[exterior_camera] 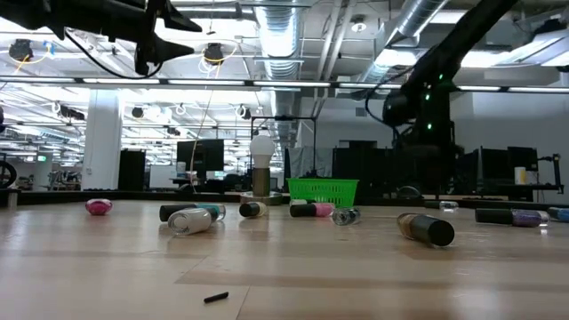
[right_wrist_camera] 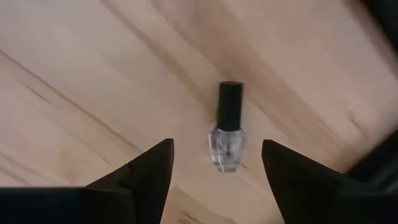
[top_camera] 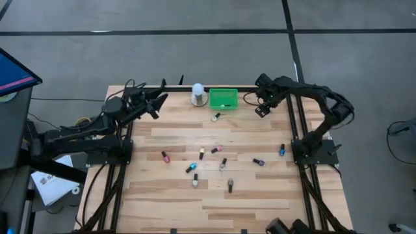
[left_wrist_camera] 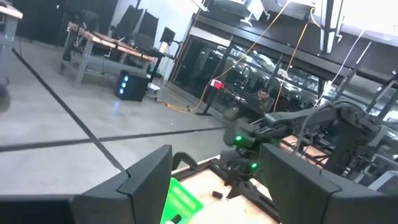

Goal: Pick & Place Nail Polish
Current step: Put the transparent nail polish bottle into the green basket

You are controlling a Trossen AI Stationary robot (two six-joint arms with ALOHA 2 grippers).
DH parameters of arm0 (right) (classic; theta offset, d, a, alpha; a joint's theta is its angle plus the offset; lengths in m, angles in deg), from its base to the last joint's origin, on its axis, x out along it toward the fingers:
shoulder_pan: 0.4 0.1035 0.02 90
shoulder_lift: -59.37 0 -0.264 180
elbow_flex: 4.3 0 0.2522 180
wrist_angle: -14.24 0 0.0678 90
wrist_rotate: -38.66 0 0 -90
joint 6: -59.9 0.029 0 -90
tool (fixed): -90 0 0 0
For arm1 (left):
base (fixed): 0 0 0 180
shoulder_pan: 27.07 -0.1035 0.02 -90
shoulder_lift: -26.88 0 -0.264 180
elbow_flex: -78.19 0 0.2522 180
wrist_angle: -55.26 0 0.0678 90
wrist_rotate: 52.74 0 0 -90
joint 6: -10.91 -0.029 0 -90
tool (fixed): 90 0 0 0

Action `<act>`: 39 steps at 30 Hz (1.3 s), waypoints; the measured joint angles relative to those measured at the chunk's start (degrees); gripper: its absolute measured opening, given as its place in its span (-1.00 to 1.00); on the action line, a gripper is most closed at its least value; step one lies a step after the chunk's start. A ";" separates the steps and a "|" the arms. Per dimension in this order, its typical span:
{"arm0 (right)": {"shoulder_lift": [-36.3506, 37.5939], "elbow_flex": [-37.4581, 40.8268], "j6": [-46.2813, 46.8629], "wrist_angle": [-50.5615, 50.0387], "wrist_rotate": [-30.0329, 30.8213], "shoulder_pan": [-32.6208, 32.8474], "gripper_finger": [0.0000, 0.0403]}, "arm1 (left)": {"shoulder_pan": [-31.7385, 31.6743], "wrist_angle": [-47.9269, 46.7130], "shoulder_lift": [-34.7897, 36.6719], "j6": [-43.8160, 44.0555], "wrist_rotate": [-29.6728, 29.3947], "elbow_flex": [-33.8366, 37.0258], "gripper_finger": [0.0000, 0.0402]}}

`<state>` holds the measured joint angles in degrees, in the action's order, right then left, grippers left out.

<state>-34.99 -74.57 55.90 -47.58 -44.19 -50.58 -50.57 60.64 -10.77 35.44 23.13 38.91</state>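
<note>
Several small nail polish bottles lie on their sides on the wooden table (top_camera: 169, 201), most of them around its middle (top_camera: 202, 153), with one near the green tray (top_camera: 216, 117). My right gripper (top_camera: 262, 108) is open at the far right, pointing down. In the right wrist view (right_wrist_camera: 216, 144) its fingers stand on either side of a clear bottle with a black cap (right_wrist_camera: 227, 134), which lies on the wood; they do not touch it. My left gripper (top_camera: 155, 104) is open and empty, raised above the table's far left; it also shows in the left wrist view (left_wrist_camera: 216, 152).
A green tray (top_camera: 223, 98) stands at the far edge, with a white dome-topped object (top_camera: 197, 95) just left of it. More bottles lie to the right (top_camera: 282, 150) and toward the near side (top_camera: 230, 186). A small dark piece (exterior_camera: 216, 297) lies near the front.
</note>
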 joint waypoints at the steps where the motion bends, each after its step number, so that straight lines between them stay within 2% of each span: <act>1: -1.18 0.00 -0.75 0.72 -0.02 -0.35 0.16 | 0.00 0.08 0.02 0.17 0.00 0.22 0.19; 8: -6.32 -1.95 -3.98 2.86 0.12 -0.48 0.08 | 0.00 0.43 0.00 -0.05 0.01 0.33 0.19; 17: -9.88 -3.99 -4.99 1.51 0.54 0.64 -0.23 | 0.00 0.36 0.00 -0.15 0.01 0.33 0.19; 20: -10.72 -4.54 -5.04 0.91 0.18 0.69 -0.37 | 0.00 0.36 0.00 -0.20 0.02 0.33 0.19; 26: -12.18 -4.94 -3.80 -0.67 -0.20 1.02 -0.78 | 0.00 0.34 0.00 -0.22 0.02 0.33 0.19; 34: -10.46 -5.56 -3.46 -2.99 -1.66 1.71 -0.78 | 0.00 0.26 0.04 -0.22 0.47 0.33 0.19; 39: -4.65 -10.34 -3.44 -4.59 -2.17 3.02 -0.78 | 0.00 0.41 1.03 -0.65 0.81 0.47 0.19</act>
<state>-39.65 -84.91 52.46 -52.17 -46.37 -47.56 -50.57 61.06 -9.74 34.79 23.94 39.39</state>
